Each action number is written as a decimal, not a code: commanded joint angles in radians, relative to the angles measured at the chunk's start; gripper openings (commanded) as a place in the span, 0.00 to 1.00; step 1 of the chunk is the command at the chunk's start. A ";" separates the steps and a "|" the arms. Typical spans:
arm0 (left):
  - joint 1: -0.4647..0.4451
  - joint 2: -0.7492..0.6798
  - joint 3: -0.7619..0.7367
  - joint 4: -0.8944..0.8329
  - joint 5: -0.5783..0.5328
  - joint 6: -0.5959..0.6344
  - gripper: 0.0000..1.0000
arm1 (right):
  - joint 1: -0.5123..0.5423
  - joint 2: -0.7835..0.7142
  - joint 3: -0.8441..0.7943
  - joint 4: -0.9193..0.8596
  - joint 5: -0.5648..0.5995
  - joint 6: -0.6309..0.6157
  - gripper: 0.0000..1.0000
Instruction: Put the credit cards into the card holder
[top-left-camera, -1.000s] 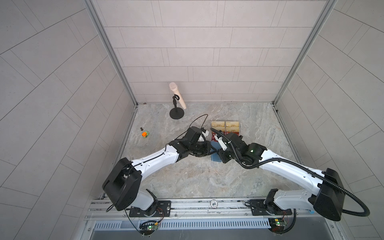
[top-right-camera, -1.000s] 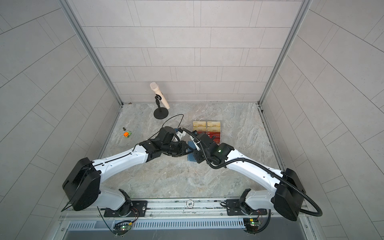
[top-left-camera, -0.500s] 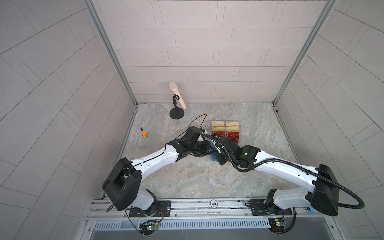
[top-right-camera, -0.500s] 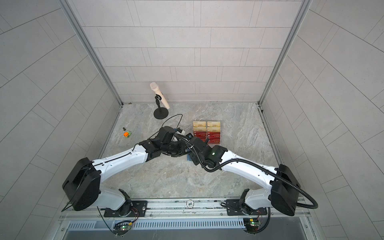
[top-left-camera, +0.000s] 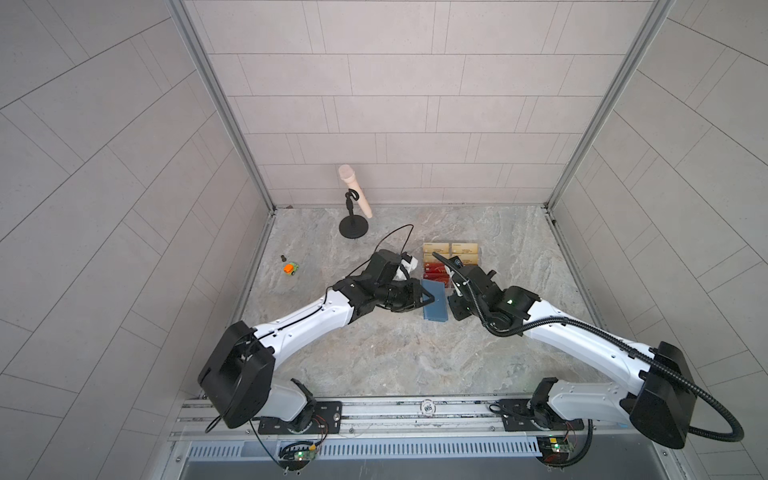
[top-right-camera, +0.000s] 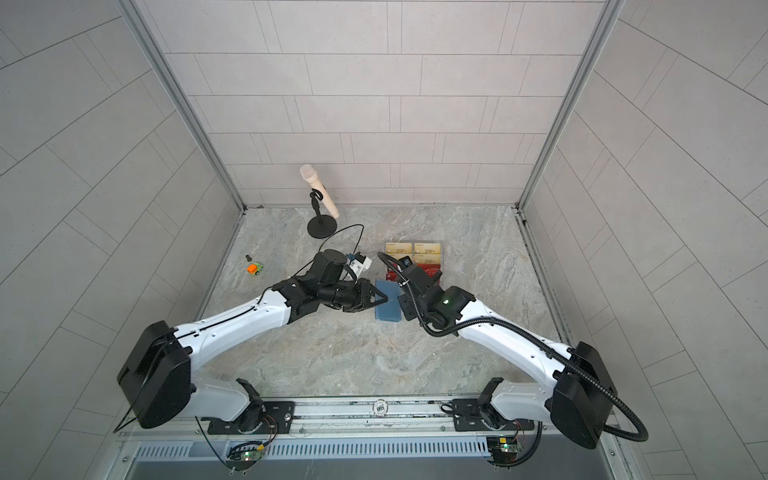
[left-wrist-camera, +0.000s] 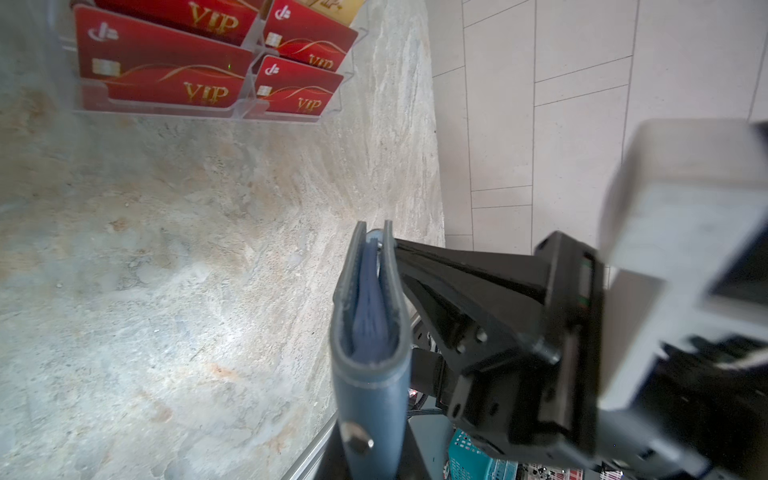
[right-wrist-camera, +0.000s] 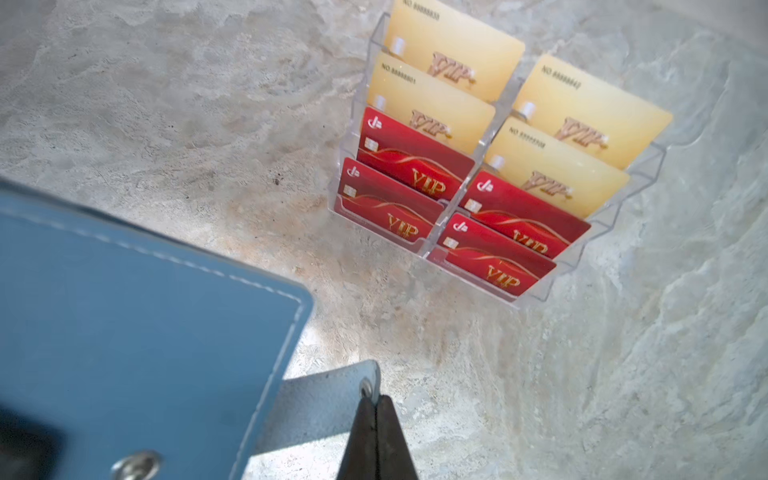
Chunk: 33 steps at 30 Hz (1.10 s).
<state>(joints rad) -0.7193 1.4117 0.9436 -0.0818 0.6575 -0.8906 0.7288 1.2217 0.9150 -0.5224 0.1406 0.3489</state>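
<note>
The step in hand is opening the wallet (top-left-camera: 435, 306); no red card is lying inside it yet. The left claw (top-left-camera: 430, 299) is clenching the wallet's left edge. The right claw (right-wrist-camera: 376, 404) is pinching shut on the free end of the strap (right-wrist-camera: 328, 399), just beside its snap button. To do this well, the left claw should be holding firm while the right one is drawing the strap slowly rightward and upward. The pinch is sitting only at the strap's very edge, so a quick pull is risking a slip.

The wallet is looking slate-blue and leather-like, with pale stitching along the border and a metal stud on the cover. The strap is already unsnapped, and the covers are standing almost closed over blue leaves. It is lying in the middle of the table (top-left-camera: 395, 357), between both claws and just near of the clear stand (right-wrist-camera: 540, 293). It is perhaps lifted a little; the views are not showing this clearly. The red cards (right-wrist-camera: 390, 208) are standing in the stand's near rows, and the pale gold cards (right-wrist-camera: 573, 112) behind them.
</note>
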 joint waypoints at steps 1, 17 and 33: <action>0.009 -0.029 -0.004 -0.001 0.055 0.024 0.00 | -0.049 -0.059 -0.025 0.007 -0.094 0.039 0.00; 0.058 -0.079 -0.040 0.069 0.117 0.101 0.00 | -0.116 -0.181 0.016 0.348 -0.749 0.317 0.29; 0.096 -0.238 -0.177 0.317 0.252 -0.020 0.00 | -0.368 -0.232 -0.168 0.529 -1.090 0.403 0.19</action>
<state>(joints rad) -0.6289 1.1896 0.7898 0.1291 0.8539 -0.8791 0.3775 1.0351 0.7555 -0.0605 -0.8635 0.7273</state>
